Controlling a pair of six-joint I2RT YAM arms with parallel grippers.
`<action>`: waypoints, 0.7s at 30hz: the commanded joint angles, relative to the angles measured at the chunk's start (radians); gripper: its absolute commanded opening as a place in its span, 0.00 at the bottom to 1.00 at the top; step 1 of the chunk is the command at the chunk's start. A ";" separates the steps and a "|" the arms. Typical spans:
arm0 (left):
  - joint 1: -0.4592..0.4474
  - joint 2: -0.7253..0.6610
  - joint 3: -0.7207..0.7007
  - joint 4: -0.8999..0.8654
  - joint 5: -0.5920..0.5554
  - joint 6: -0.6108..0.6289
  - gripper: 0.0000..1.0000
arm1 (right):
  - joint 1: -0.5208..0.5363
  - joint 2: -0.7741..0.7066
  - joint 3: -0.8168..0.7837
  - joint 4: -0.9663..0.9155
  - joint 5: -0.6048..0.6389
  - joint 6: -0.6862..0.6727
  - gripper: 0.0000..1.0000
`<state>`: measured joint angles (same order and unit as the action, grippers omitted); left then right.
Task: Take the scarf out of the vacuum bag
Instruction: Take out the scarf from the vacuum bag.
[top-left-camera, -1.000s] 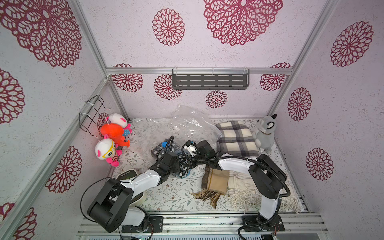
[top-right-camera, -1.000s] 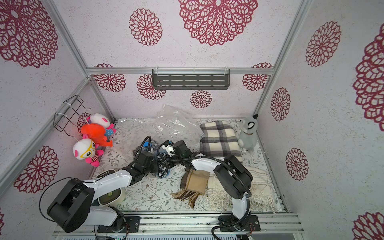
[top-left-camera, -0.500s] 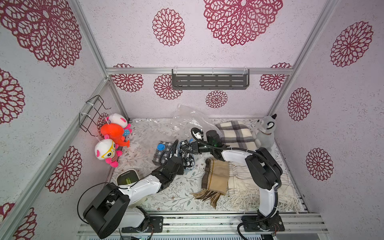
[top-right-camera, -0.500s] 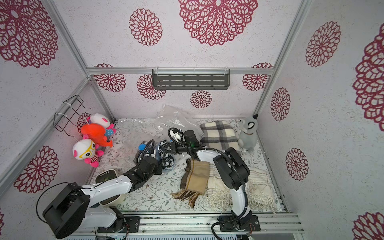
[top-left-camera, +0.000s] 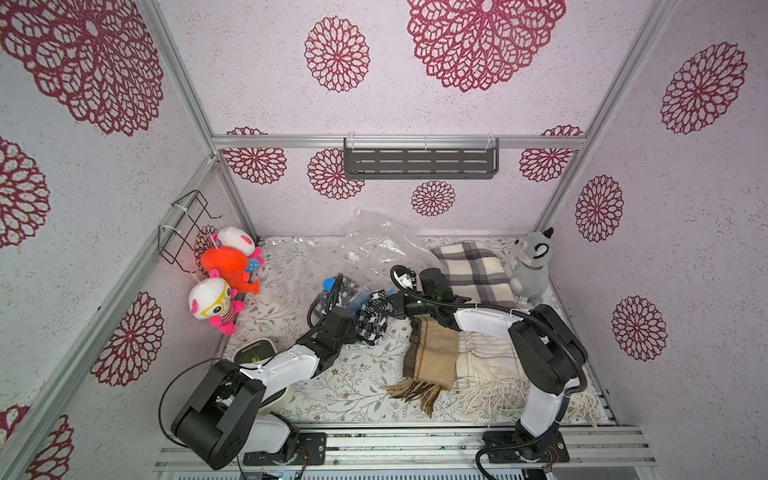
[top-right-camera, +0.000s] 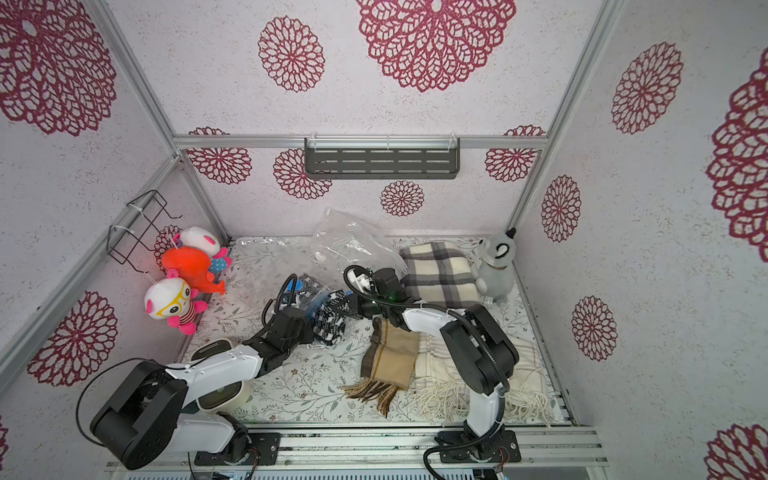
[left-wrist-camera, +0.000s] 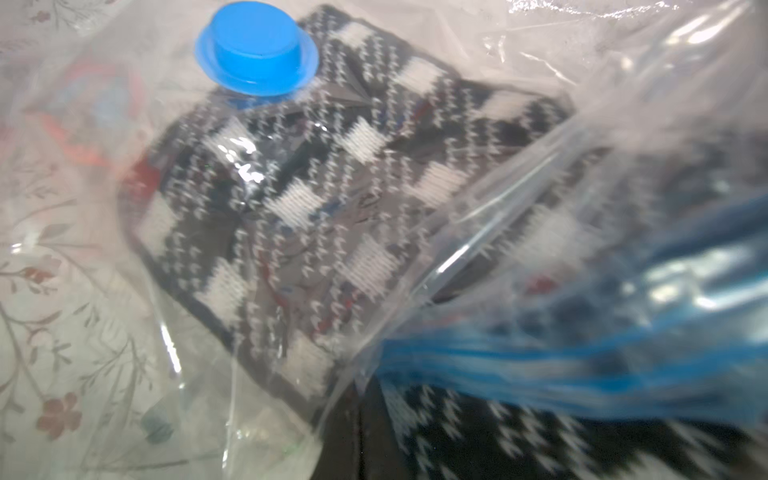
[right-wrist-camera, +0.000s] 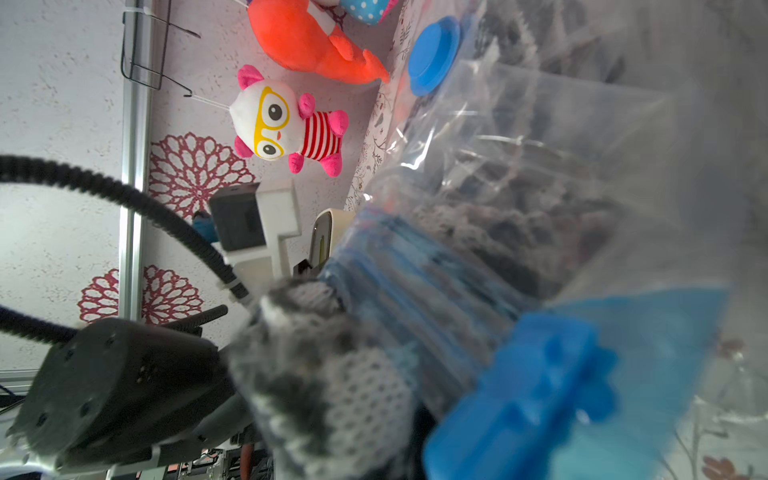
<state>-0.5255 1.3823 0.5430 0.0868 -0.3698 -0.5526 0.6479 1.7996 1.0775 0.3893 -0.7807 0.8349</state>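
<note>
The black-and-white knit scarf (top-left-camera: 371, 319) (top-right-camera: 329, 318) lies partly inside the clear vacuum bag (top-left-camera: 338, 291) (left-wrist-camera: 104, 249), which has a blue valve (left-wrist-camera: 257, 50) and a blue zip strip (left-wrist-camera: 582, 357). One end of the scarf bulges out of the bag's mouth (right-wrist-camera: 332, 374) (left-wrist-camera: 519, 440). My left gripper (top-left-camera: 352, 322) (left-wrist-camera: 359, 440) is shut on the plastic edge at the mouth. My right gripper (top-left-camera: 392, 305) (right-wrist-camera: 415, 436) sits at the scarf's far end and is shut on the knit, next to the blue zip slider (right-wrist-camera: 523, 390).
A brown scarf (top-left-camera: 430, 357) and a cream fringed scarf (top-left-camera: 486, 365) lie front right. At the back are a plaid blanket (top-left-camera: 473, 270), the crumpled empty part of the clear vacuum bag (top-left-camera: 382, 245) and a grey plush (top-left-camera: 530, 266). Plush toys (top-left-camera: 226, 266) hang on the left wall.
My right gripper has moved from beside the left gripper toward the back right. More of the scarf now shows outside the bag's mouth. The left gripper has barely shifted.
</note>
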 joint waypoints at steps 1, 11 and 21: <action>0.042 0.005 0.001 -0.088 -0.071 0.016 0.00 | -0.034 -0.102 -0.010 0.033 -0.103 -0.029 0.00; 0.040 0.023 0.073 -0.110 -0.035 0.042 0.00 | -0.016 -0.126 -0.096 0.017 -0.154 -0.088 0.00; 0.196 0.172 0.215 -0.159 -0.042 0.051 0.00 | -0.028 -0.328 -0.209 0.011 -0.135 -0.089 0.00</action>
<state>-0.3912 1.5261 0.7300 -0.0242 -0.2768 -0.5156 0.6254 1.5726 0.8722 0.3695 -0.7959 0.7517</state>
